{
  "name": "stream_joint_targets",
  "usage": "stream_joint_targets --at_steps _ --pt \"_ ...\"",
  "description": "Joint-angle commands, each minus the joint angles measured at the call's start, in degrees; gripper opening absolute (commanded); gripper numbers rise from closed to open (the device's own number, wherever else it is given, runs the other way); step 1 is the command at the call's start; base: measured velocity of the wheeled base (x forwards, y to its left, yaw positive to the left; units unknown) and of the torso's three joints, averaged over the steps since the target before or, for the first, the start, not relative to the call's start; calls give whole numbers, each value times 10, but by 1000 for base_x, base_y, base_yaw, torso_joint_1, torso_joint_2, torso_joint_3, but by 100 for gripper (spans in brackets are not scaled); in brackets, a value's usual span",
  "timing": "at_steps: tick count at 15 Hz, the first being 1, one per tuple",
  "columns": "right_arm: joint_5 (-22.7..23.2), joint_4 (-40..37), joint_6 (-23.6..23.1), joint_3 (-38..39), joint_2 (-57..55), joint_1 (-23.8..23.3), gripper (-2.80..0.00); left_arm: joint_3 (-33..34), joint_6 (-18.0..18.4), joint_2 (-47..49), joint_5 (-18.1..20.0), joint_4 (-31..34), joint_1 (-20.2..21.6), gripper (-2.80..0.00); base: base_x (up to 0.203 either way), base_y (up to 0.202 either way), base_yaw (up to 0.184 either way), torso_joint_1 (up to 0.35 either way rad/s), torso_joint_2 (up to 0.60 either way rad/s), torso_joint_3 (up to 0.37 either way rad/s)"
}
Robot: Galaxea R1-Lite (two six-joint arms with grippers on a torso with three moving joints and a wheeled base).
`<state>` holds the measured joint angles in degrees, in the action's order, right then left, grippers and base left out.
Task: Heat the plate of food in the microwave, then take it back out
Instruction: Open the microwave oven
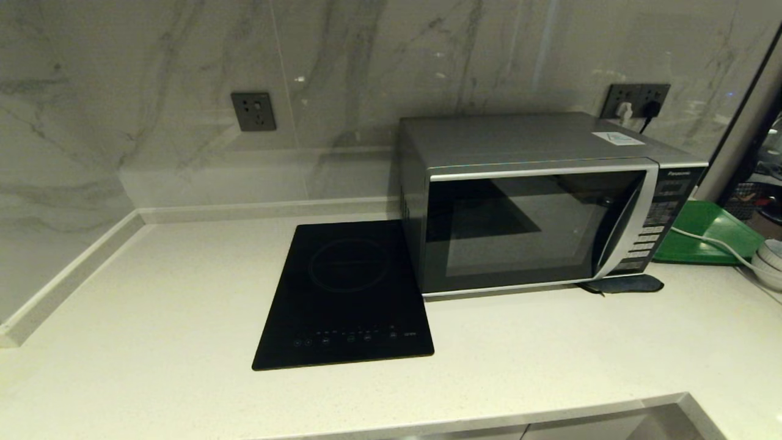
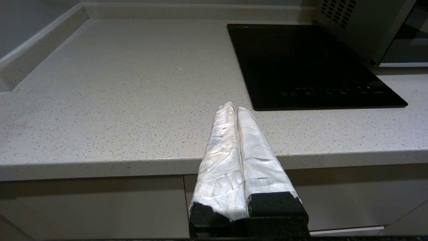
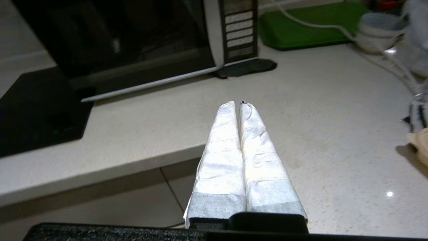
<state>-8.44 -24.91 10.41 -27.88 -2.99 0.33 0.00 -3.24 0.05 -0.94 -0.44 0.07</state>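
A pale speckled countertop (image 1: pixel 153 318) runs beneath a grey-veined marble wall, with the microwave (image 1: pixel 537 201) standing at the back right, its dark glass door closed and a curved silver handle strip beside the button panel. A flat black induction cooktop (image 1: pixel 345 293) lies just beside it on the left. The plate of food appears in no view. The head camera alone takes in the wall sockets (image 1: pixel 253 111) and the microwave's top; neither arm shows there. The head and right wrist cameras show the white bowls (image 3: pixel 379 31) near the green tray (image 3: pixel 301 26). The left gripper (image 2: pixel 233 106) and right gripper (image 3: pixel 236 104) hover near the counter's front edge, white-wrapped fingers pressed together, holding nothing.
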Motion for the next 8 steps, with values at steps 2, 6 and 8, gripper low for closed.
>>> stream_joint_targets --at_steps 2,6,8 --pt "15 -4 2 71 29 -2 -280 0 0 0 0 0 0 -280 0 0 0 0 0 0" --pt "6 83 -21 195 29 -2 -280 0 0 0 0 0 0 -280 0 0 0 0 0 0" --pt "4 154 -36 224 29 -2 -280 0 0 0 0 0 0 -280 0 0 0 0 0 0"
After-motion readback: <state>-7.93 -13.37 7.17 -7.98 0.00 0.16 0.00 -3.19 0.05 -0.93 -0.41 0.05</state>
